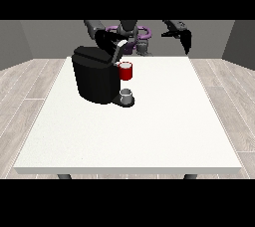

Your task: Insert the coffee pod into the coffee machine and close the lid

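Note:
The black coffee machine [95,79] stands on the left half of the white table [149,131]. Its grey lid arm [121,51] is tilted up above a red pod holder [126,72] at the machine's front. I cannot make out the coffee pod as a separate thing. The hand at the view's left [105,38] hovers just behind and above the lid arm, close to it, and whether they touch is unclear. The hand at the view's right [187,39] hangs in the air above the table's far right edge, fingers straight and pointing down, holding nothing.
A small grey cup [127,95] sits on the machine's base under the red holder. The robot's torso [130,34] with purple parts stands behind the table's far edge. A wooden floor surrounds the table.

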### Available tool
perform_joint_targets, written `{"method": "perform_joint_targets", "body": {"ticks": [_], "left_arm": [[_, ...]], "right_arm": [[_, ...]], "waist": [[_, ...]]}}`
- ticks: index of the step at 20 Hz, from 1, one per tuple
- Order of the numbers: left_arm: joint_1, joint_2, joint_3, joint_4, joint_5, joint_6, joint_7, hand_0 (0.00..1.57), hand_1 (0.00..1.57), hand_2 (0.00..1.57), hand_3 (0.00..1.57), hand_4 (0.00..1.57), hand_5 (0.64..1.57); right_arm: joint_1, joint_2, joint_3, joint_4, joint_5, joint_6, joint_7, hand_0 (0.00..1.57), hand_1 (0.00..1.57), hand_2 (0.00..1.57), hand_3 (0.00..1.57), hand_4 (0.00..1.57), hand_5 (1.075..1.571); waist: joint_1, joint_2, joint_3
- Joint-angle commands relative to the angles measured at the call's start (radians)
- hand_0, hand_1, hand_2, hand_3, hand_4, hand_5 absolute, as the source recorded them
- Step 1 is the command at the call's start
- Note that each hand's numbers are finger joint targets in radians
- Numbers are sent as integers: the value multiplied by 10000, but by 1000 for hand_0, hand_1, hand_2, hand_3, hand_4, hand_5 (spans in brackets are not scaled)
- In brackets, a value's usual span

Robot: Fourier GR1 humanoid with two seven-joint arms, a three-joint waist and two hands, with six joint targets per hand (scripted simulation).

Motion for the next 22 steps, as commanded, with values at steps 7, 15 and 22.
{"method": "perform_joint_targets", "body": {"ticks": [7, 15, 22], "left_arm": [[-222, 326, 115, 204, 256, -201, -379, 0, 0, 0, 0, 0, 1571], [317, -110, -417, 1, -234, 161, -1237, 0, 0, 0, 0, 145, 1571], [963, -574, -581, 306, -200, 415, -1086, 0, 0, 0, 0, 192, 1571]], "right_arm": [[-1173, 99, 306, 143, 750, -231, 308, 0, 0, 0, 0, 141, 1571], [-670, 945, 614, -230, 580, -19, -208, 0, 0, 0, 0, 67, 1571], [2144, 1264, 1851, -1243, -1104, -158, -1241, 0, 0, 0, 0, 286, 1571]], "waist": [[73, 61, 3], [-178, -460, 4], [-762, -1505, 8]]}}
